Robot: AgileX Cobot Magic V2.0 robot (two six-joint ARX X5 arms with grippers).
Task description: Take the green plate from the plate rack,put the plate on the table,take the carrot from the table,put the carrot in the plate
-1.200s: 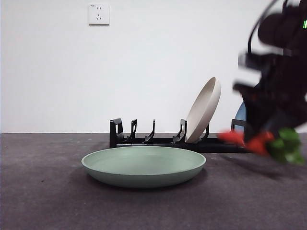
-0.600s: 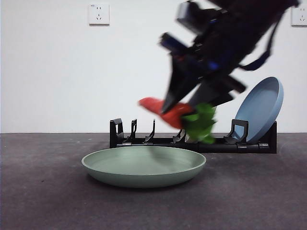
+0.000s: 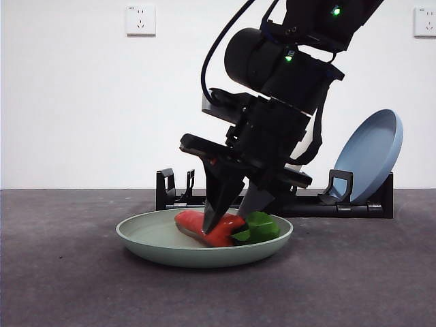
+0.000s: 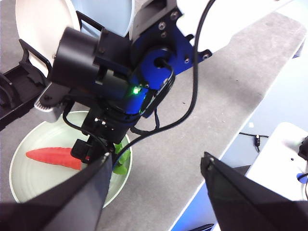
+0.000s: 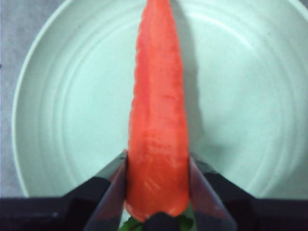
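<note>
The pale green plate (image 3: pixel 139 240) lies flat on the dark grey table (image 3: pixel 68 289) in front of the black plate rack (image 3: pixel 169 194). My right gripper (image 3: pixel 228 221) reaches down into the plate and is shut on the carrot (image 3: pixel 203 228) at its thick end. The carrot's green leaves (image 3: pixel 259 228) point right and its tip points left. The near rim hides its underside. In the right wrist view both jaws of the right gripper (image 5: pixel 158 166) press the carrot (image 5: pixel 156 115) over the plate (image 5: pixel 62 96). My left gripper (image 4: pixel 155 161) hangs high above, open and holding nothing, over the plate (image 4: pixel 26 185) and carrot (image 4: pixel 50 157).
A blue plate (image 3: pixel 371 153) leans in the rack's right end. A cream plate (image 4: pixel 43 24) stands in the rack behind the right arm (image 4: pixel 110 82). The table's edge (image 4: pixel 226 144) runs beside the plate, with floor and cables beyond.
The right gripper carried the carrot from the right, up over the rack's front, then down and left into the green plate. The plate has stayed where it was.
</note>
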